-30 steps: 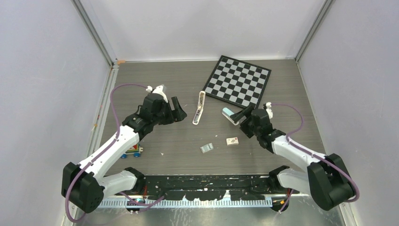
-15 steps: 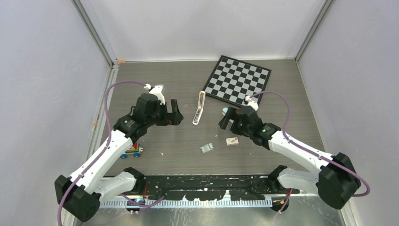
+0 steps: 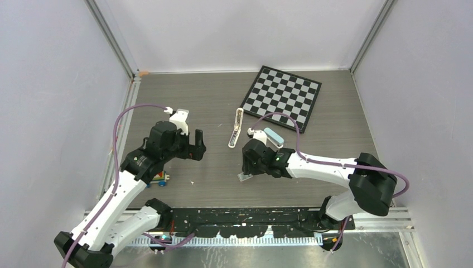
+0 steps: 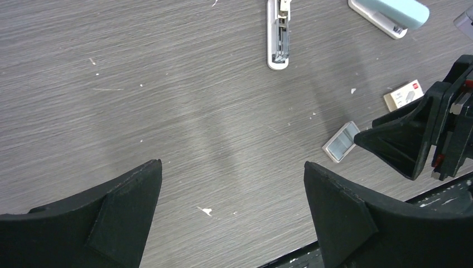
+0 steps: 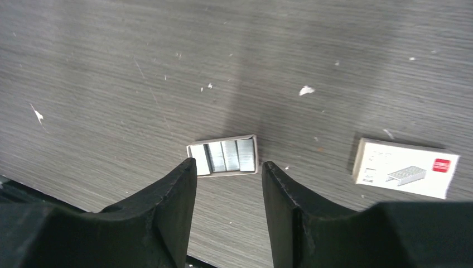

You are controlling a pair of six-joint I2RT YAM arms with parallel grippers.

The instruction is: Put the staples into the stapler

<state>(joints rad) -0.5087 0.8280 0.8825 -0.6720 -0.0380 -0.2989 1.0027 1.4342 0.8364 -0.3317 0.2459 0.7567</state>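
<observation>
1. Swung over from beside the pale-blue stapler [image 3: 274, 136], the right gripper [image 5: 227, 163] now hangs over the tray of staples [image 5: 223, 156]. The left gripper [image 4: 231, 167] has drawn back towards its base.
2. Right jaws stand partly apart, one finger on either side of the tray's near edge. Whether they touch it cannot be told.
3. Off to that gripper's right lies the white staple box [image 5: 405, 167], apart from the tray.
4. Left jaws gape wide, holding nothing. The open white stapler [image 4: 279, 33] lies well ahead of them.
</observation>
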